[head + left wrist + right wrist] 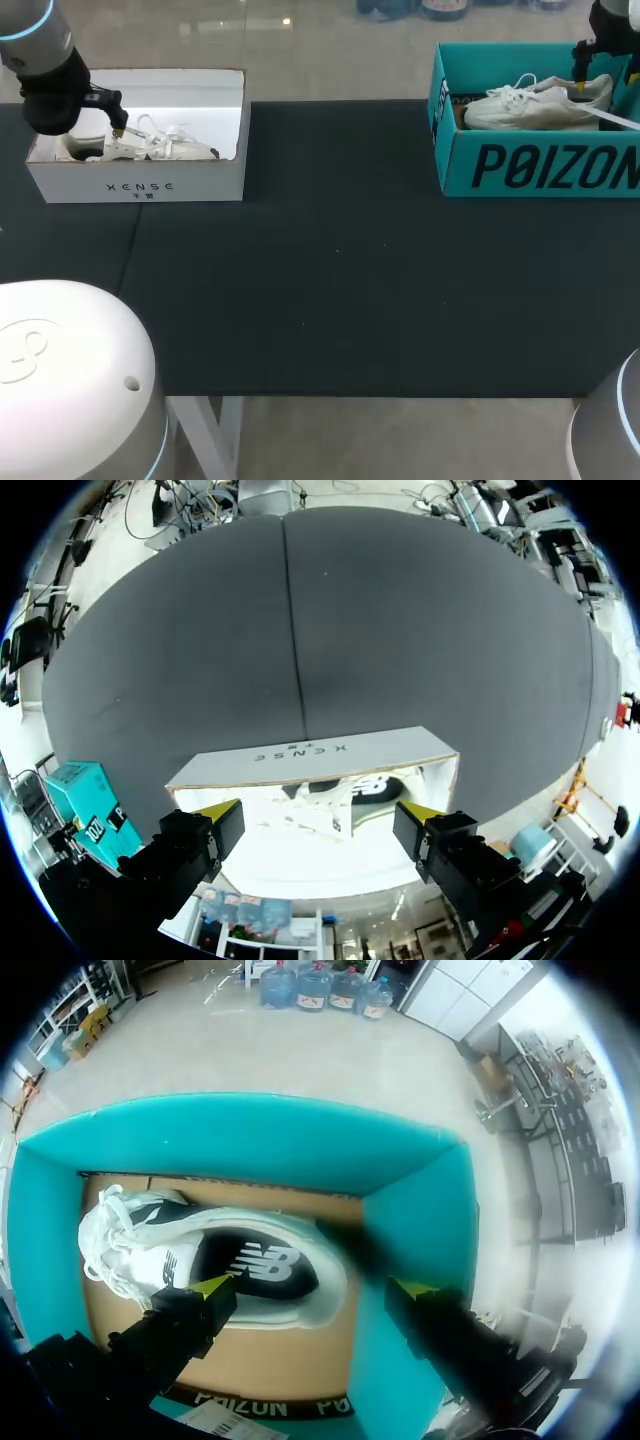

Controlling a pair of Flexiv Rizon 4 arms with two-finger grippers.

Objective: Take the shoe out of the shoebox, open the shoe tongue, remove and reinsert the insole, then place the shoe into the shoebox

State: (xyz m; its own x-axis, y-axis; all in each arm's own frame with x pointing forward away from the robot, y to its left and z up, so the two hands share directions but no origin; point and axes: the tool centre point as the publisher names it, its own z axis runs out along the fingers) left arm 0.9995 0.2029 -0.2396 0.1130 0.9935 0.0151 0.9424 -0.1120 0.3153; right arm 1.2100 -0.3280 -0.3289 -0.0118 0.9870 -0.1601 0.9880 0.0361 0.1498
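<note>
A white shoe (160, 149) lies in the white shoebox (140, 187) at the table's far left. My left gripper (118, 126) hangs over that box's left part, open. In the left wrist view the open left gripper (318, 816) is above the white shoebox (310, 755), with the shoe (345, 792) under and between the fingers, untouched. A second white shoe (535, 104) lies in the teal shoebox (540, 165) at the far right. My right gripper (582, 75) hovers over its heel end, open. The right wrist view shows the right gripper (310, 1287) above the shoe (225, 1260) in the teal shoebox (240, 1140).
The black table mat (340, 250) stretches between the two boxes. A white label strip (620, 118) lies across the teal box's right end.
</note>
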